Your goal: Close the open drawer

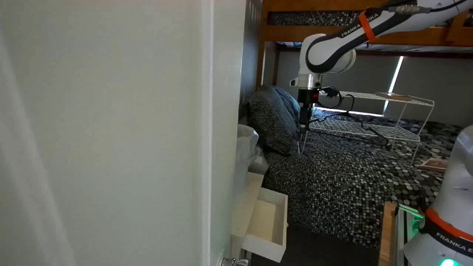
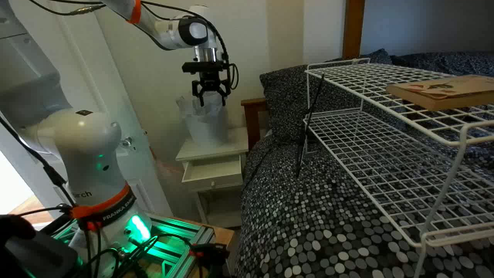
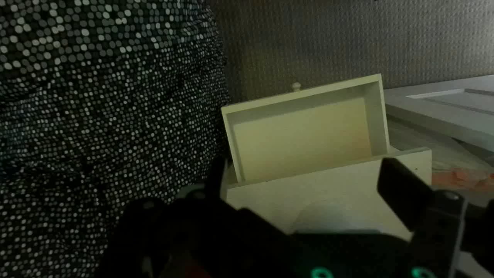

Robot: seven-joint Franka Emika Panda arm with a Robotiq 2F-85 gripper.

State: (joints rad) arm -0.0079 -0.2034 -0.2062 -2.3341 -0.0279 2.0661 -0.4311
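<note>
In an exterior view: tool [image 2: 212, 103] hangs pointing down, jaws apart, nothing I can make out between them. White bin [image 2: 210, 129] behind it, on the small white table [image 2: 236, 139]. Drawer [image 2: 212, 168] pulled out from just under the table's top, well below the tool. Front panel [image 2: 227, 180] faces out, to the side where the arm's base [image 2: 102, 243] stands. Single arm, so no choice of nearer one.

In an exterior view: drawer [image 1: 266, 221] low, beside the bed [image 1: 343, 184]; tool high above, well apart from drawer and bin. Drawer's long axis runs along its front panel, parallel to the table's front edge, across the slide direction.

Wrist view: fingers [image 3: 401, 187] wide of each other, table top showing between. Drawer lies ahead and lower, open side up; knob [image 3: 296, 86] on its far side, pointing away from the table.

Judgement: everything turns on that far side. Tool seems roughly over the table edge or drawer, probably not past the panel. It would need to go out beyond the knob, drop to panel height, then push back toward the table, square to the long axis, lest the drawer skew.
</note>
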